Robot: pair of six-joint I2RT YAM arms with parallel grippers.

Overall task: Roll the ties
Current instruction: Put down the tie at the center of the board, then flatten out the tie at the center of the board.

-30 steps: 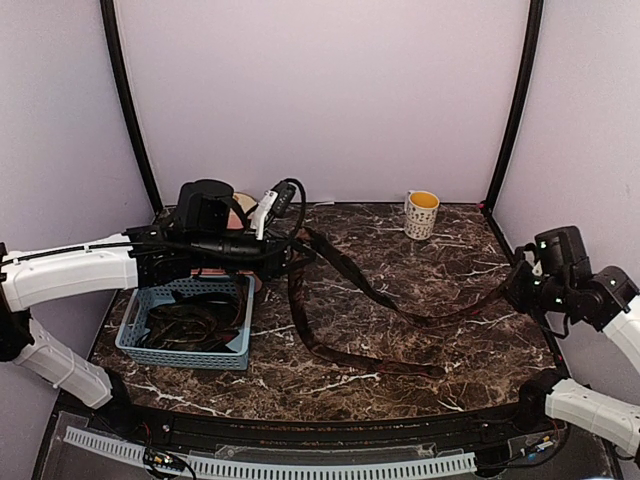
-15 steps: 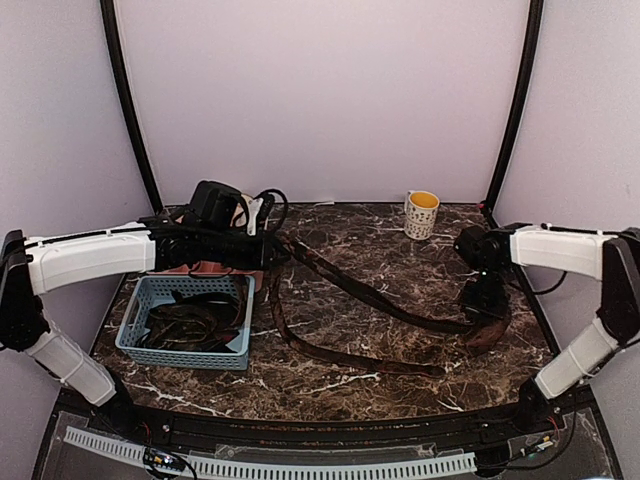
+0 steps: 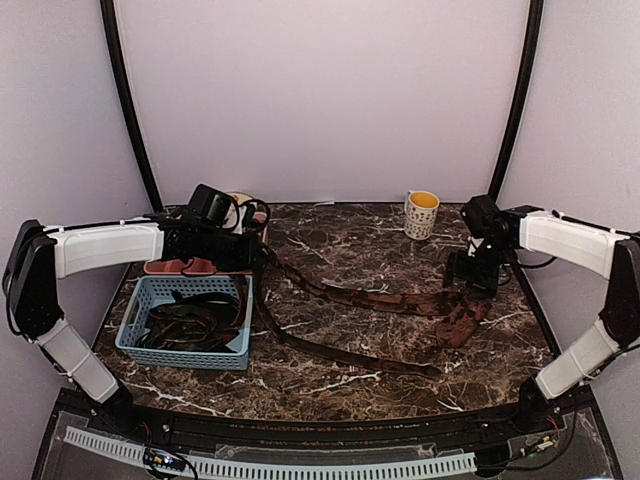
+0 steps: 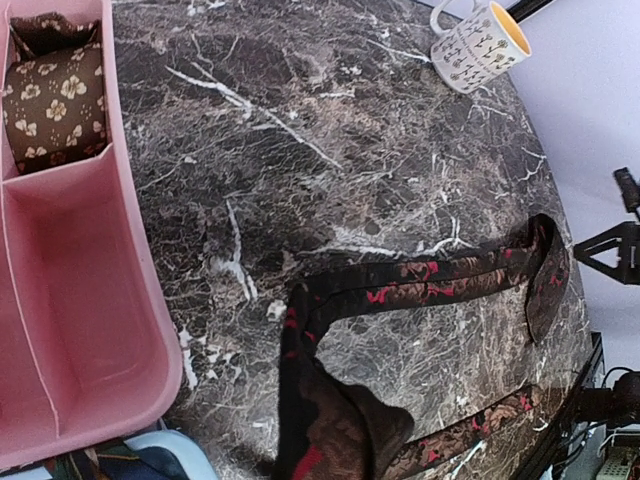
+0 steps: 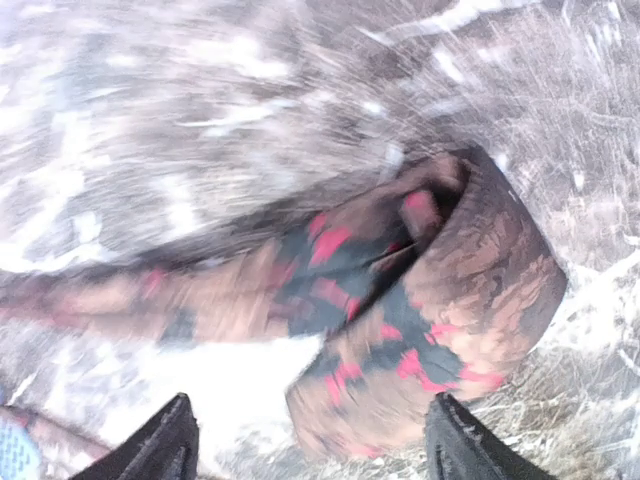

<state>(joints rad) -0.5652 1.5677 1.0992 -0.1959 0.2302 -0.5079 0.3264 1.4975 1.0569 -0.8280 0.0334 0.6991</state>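
Observation:
A long reddish-brown patterned tie (image 3: 380, 298) lies across the marble table, and a second stretch of it (image 3: 340, 352) runs nearer the front. My left gripper (image 3: 250, 255) holds the tie's left end, shut on it by the pink tray. In the left wrist view the tie (image 4: 340, 430) rises to the bottom edge, with the fingers out of frame. My right gripper (image 3: 465, 275) hovers open just above the tie's folded right end (image 3: 460, 315). The right wrist view shows that fold (image 5: 440, 300) blurred beyond the spread gripper (image 5: 310, 450), which touches nothing.
A blue basket (image 3: 185, 357) at the front left holds more dark ties (image 3: 185, 325). Behind it stands the pink divided tray (image 4: 70, 330) with a rolled flower-patterned tie (image 4: 55, 100) in one compartment. A mug (image 3: 421, 213) stands at the back right.
My right gripper has opened and let go of the tie's right end, which now lies folded on the table. The left arm has drawn back left, still holding its end.

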